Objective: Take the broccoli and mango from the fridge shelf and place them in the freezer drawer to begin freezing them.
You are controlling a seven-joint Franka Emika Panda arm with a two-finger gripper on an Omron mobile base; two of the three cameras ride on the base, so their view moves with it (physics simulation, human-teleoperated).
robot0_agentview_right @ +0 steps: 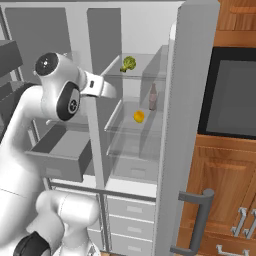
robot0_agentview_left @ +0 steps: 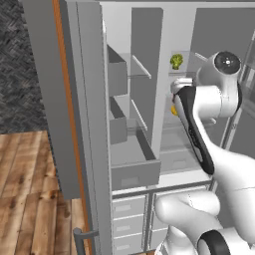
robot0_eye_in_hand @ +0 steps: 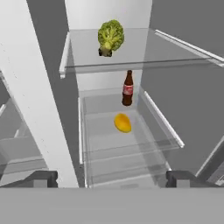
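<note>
Freezer drawer: the wide, shallow grey box drawer (robot0_agentview_left: 134, 167) stands pulled out at 9 o'clock of the fridge compartment in the left base view, its flat front panel bearing a small paler rectangle; its inside looks bare.
Centre post: the pale grey upright divider (robot0_eye_in_hand: 41, 109) stands between the drawer side and the shelves.
Broccoli: the lumpy yellow-green floret head on a short pale stalk (robot0_eye_in_hand: 110, 37) sits on the upper clear glass shelf (robot0_eye_in_hand: 144, 54), at 12 o'clock in the hand view.
Bottle: the dark brown glass bottle with a red label (robot0_eye_in_hand: 127, 89) stands upright on the lower clear shelf (robot0_eye_in_hand: 105, 140), behind the mango.
Mango: the smooth rounded yellow-orange fruit (robot0_eye_in_hand: 123, 123) lies on that lower shelf, at 6 o'clock of the bottle and near it, not touching.
End effector: the dark two-finger gripper (robot0_eye_in_hand: 111, 179) is spread wide and holds nothing, its tips at 7 and 5 o'clock of the hand view, well apart from both foods.
Stage (judged): approach; neither item gripped.
Risk (judged): reaching for the mango could tip the bottle, so near behind it; the round fruit may roll from the pads; the upper shelf's edge or the divider could catch the wrist.
</note>
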